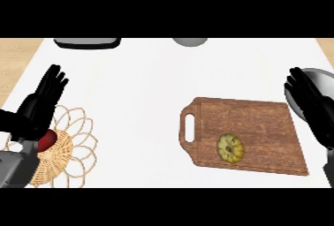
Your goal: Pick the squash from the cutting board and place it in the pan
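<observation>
Our right hand (pixel 312 108) stands open at the right edge, fingers straight and close together, pointing far and holding nothing. Behind it lies the grey pan (pixel 327 83), largely hidden by the hand, so we cannot tell what is in it. Left of and nearer than this hand, well apart from it, the squash (pixel 230 148) lies on the near part of the wooden cutting board (pixel 254 119). It looks almost round, slightly longer from near to far, with a dark spot at its middle facing up. Our left hand (pixel 40 103) rests open at the left edge, fingers up. Just beside it on the white surface (pixel 137 88) sits a wicker basket (pixel 62 152) holding a red fruit (pixel 46 140).
</observation>
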Action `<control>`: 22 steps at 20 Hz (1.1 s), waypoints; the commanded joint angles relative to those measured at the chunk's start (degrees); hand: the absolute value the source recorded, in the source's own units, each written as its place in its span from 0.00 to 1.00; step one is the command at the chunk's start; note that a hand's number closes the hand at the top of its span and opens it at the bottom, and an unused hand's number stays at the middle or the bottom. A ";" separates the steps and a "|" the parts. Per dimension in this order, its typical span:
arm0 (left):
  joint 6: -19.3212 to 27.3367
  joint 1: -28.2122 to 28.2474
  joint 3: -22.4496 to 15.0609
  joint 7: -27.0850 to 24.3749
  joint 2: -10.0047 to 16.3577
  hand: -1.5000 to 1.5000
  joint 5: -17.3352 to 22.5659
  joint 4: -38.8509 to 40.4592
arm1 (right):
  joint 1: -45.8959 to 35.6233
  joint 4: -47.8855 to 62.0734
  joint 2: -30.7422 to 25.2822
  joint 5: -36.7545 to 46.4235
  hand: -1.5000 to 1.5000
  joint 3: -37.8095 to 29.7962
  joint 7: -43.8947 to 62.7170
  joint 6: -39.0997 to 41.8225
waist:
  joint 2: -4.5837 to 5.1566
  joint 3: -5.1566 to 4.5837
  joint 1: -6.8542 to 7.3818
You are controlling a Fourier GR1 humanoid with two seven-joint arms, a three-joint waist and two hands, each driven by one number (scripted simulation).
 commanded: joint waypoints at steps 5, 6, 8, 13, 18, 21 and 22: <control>2.28 -3.60 -1.87 3.71 -2.79 0.50 -0.77 -0.59 | -16.26 -7.80 0.00 5.39 1.00 18.16 0.45 16.21 | -0.17 -1.06 4.59; 1.86 -2.74 -2.15 3.86 -2.48 0.50 -0.81 -0.60 | -18.45 -9.12 -0.81 5.95 1.00 20.59 -0.34 20.03 | -0.22 -1.11 6.42; 4.20 -1.11 -3.22 6.07 -4.96 0.50 -0.42 -0.75 | -19.56 -10.07 -10.59 20.73 1.00 20.58 -0.71 18.18 | -1.14 -1.09 1.86; 4.64 0.11 0.34 8.33 -3.26 0.50 1.52 -1.34 | -16.86 -17.67 -17.34 28.82 0.00 20.20 -10.95 20.70 | -0.98 -0.88 -1.82; 9.33 -1.36 -2.56 11.97 -5.88 0.50 -1.92 -4.43 | -20.82 -16.65 -22.42 35.05 0.00 19.20 -16.78 25.37 | -0.66 -0.88 -1.45; 8.26 1.02 -0.68 12.31 -4.11 0.50 -0.95 -8.34 | -24.70 -18.41 -21.84 38.55 0.00 21.60 -15.48 28.49 | -0.74 -0.92 -0.61; 7.33 -0.74 0.18 15.25 -3.32 0.50 0.09 -7.80 | -28.88 -16.85 -19.40 36.87 0.00 21.46 -13.16 31.48 | -0.62 -0.96 -0.54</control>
